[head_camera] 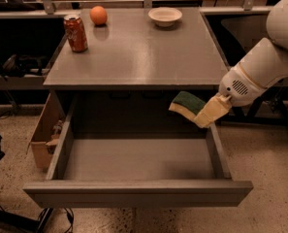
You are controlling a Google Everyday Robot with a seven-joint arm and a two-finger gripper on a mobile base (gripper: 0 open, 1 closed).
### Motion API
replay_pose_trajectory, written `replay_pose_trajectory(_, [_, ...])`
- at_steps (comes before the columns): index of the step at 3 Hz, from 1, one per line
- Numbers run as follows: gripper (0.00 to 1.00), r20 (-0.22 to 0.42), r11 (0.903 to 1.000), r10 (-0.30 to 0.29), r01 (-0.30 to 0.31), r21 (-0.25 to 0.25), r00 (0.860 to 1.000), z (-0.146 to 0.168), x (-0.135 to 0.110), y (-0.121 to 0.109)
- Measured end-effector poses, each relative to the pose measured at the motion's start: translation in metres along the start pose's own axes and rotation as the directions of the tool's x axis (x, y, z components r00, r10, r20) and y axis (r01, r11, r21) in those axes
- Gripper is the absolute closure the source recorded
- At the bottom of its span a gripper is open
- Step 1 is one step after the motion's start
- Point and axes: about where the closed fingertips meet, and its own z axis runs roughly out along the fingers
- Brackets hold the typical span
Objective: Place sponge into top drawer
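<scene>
Sponge: in the air, green side up and tilted, above the right rear corner of the drawer, just below the front edge of the counter. Its right end sits in my pincer and the rest sticks out to the left.
Pincer: clamped shut on the sponge's right end, over the drawer's right wall; my white arm reaches in from the right.
Drawer: pulled out, grey floor showing.
Counter: red can, orange and white bowl along the back.
Floor: brown box left of the drawer.
</scene>
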Motion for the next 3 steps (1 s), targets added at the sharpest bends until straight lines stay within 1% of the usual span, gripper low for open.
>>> replay_pose_trajectory(1, [1.0,-0.001,0.9926,-0.12,0.12,0.017,0.993,0.043,-0.029,0.049])
replay_pose_trajectory(2, [1.0,-0.084,0.9818,-0.121,0.132,0.137,0.989,0.107,-0.029,0.051])
replay_pose_trajectory(3, [1.0,-0.112,0.9586,-0.115,0.14,0.248,0.987,0.168,-0.053,0.021])
